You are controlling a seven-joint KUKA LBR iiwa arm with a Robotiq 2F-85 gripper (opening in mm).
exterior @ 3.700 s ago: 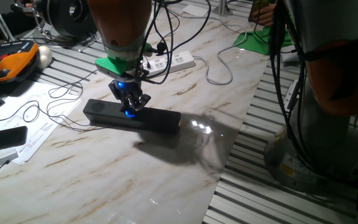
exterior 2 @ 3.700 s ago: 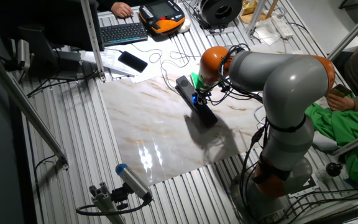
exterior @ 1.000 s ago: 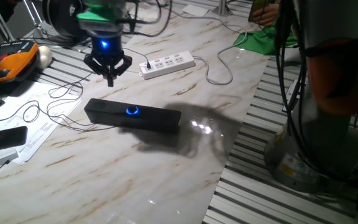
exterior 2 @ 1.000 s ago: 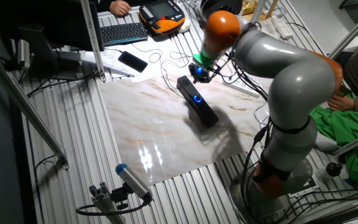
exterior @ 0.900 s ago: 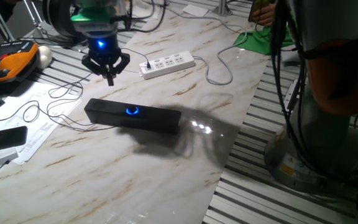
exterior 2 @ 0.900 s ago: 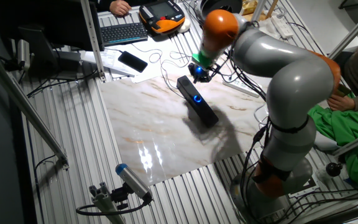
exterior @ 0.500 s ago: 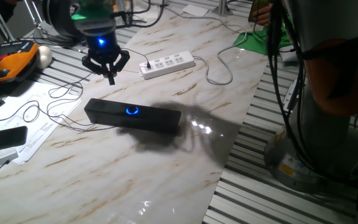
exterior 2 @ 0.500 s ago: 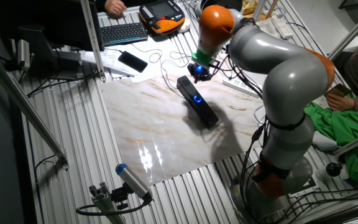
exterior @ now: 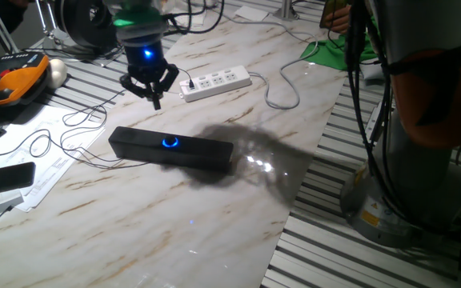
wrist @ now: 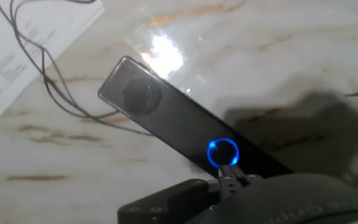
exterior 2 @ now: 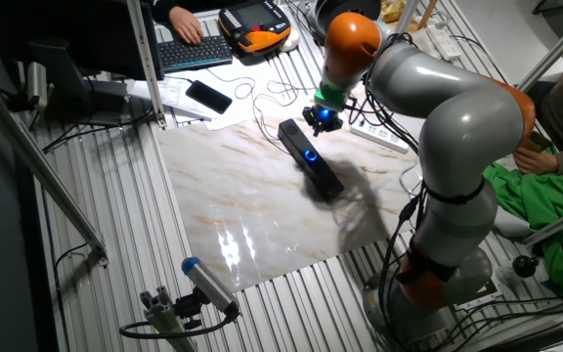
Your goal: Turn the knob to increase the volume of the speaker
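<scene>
Nearest us the speaker [exterior: 170, 150] lies flat on the marble table [exterior: 174, 232], the knob [exterior: 167, 143] glowing blue at mid-face — untouched now. Behind and above it hangs the gripper [exterior: 152, 88], fingers shut, holding nothing. It looks like the withdrawal step; it was down at the dial earlier and has since risen.

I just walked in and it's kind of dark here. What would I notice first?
The glowing blue knob in the middle of the long black speaker on the marble table catches the eye first. Next comes the big grey and orange arm, whose end effector hangs in the air behind the speaker with its own blue light, touching nothing. A white power strip lies farther back.
</scene>
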